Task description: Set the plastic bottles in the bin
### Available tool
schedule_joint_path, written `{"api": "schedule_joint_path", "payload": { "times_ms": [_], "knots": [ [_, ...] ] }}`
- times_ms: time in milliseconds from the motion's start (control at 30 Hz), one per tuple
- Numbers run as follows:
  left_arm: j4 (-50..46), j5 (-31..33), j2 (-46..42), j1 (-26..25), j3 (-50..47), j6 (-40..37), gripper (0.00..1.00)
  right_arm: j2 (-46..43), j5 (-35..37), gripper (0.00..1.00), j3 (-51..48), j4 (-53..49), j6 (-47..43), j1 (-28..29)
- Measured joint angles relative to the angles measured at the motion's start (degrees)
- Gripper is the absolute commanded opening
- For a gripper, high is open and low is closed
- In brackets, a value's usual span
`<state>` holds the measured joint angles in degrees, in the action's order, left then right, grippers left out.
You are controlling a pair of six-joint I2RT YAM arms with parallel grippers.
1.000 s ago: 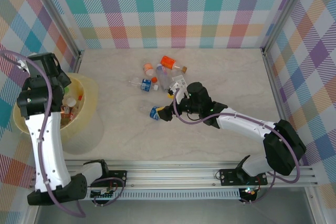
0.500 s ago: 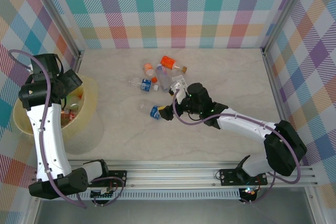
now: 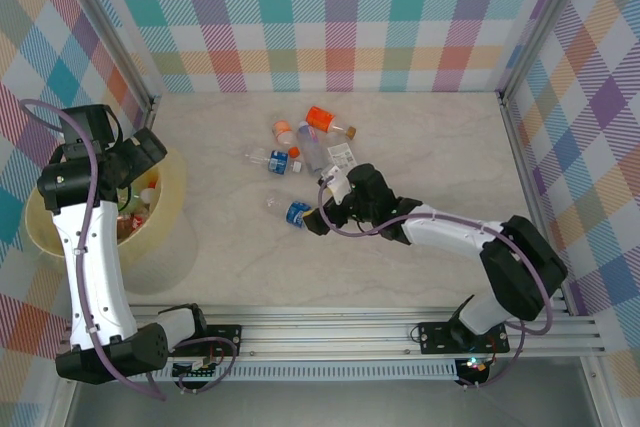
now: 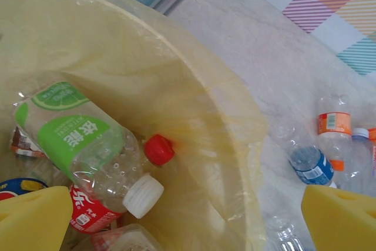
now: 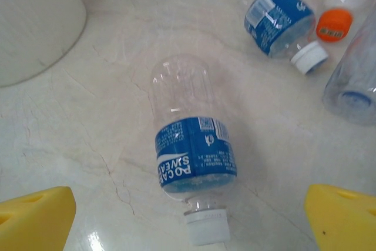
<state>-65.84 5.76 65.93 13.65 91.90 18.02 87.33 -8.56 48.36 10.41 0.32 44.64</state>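
The left hand hangs over the pale yellow bin at the left edge of the desk. Its yellow fingertips are spread wide with nothing between them, so it is released. Below it, in the left wrist view, a green-labelled bottle with a white cap lies on its side inside the bin. A red cap sits just beside it, and a red-labelled bottle lies partly under it.

The right hand reaches low over the middle of the desk. It too is released, and its fingertips stand well apart on either side of a clear Pocari Sweat bottle. That bottle has a blue label and a white cap (the cap points toward the hand). It lies flat on the desk, and neither fingertip touches it.

Just beyond it lies a second blue-labelled bottle, next to an orange cap. From above, the other loose bottles cluster near the back of the desk, an orange-labelled bottle among them, well apart from the bin.
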Motion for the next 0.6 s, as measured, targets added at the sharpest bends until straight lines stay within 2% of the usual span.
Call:
{"api": "schedule_joint_path", "payload": {
  "times_ms": [233, 367, 467, 600],
  "knots": [
    [3.2, -1.9, -3.8, -1.0, -0.7, 2.8, 1.00, 4.1, 0.0, 1.00, 0.3, -0.7, -0.7, 0.5],
    [5.8, -6.3, -6.2, -2.7, -0.7, 4.8, 1.00, 6.8, 0.0, 1.00, 1.8, -1.9, -1.4, 1.2],
    [8.0, -9.9, -6.4, -6.7, -0.7, 6.5, 1.00, 8.5, 0.1, 1.00, 2.9, -2.5, -1.9, 1.7],
    [11.1, -10.3, -5.3, -16.7, -0.9, 8.9, 1.00, 8.6, 0.7, 1.00, 2.9, -2.5, -2.3, 1.9]
  ]
}}
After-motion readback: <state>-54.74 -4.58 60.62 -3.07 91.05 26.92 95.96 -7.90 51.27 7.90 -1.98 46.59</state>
